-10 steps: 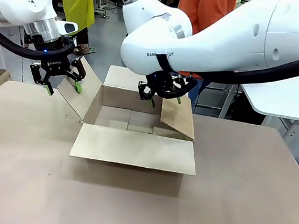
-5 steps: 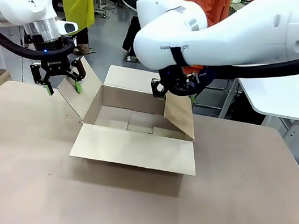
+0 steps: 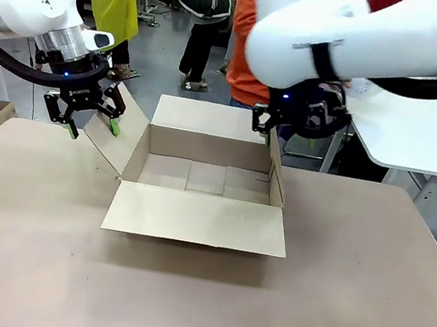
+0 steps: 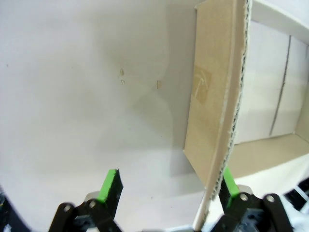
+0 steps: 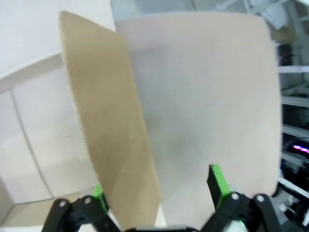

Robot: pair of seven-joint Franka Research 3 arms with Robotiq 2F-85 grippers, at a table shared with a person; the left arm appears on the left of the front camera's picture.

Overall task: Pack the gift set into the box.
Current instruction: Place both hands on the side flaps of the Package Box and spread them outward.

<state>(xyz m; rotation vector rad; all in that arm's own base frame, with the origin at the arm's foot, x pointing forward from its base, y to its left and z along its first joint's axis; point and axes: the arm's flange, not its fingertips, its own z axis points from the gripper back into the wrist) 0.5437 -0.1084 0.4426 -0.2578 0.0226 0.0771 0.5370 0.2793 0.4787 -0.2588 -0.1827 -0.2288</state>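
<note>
At the left gripper (image 4: pixel 170 178): spread wide, green pads (image 4: pixel 110 180) either side of the upstanding left flap (image 4: pixel 212 121), one pad just beside its cut edge, nothing clamped. Across at the right gripper (image 5: pixel 158 184): likewise spread, straddling the right flap (image 5: pixel 111 125), near upright. Beyond both, on the middle of the table (image 3: pixel 176 316): the box (image 3: pixel 197 219), a brown corrugated carton, near flap lying flat outward, far flap up, bare floor inside. Probably light, stiff across each panel, yet hinging readily at the creases and apt to skid on the smooth top. Best taken by a flap close to its fold, pinched flat on both faces; fluted raw edge likely to crush. Matte, faintly rough faces, so a fair hold for the pads.
</note>
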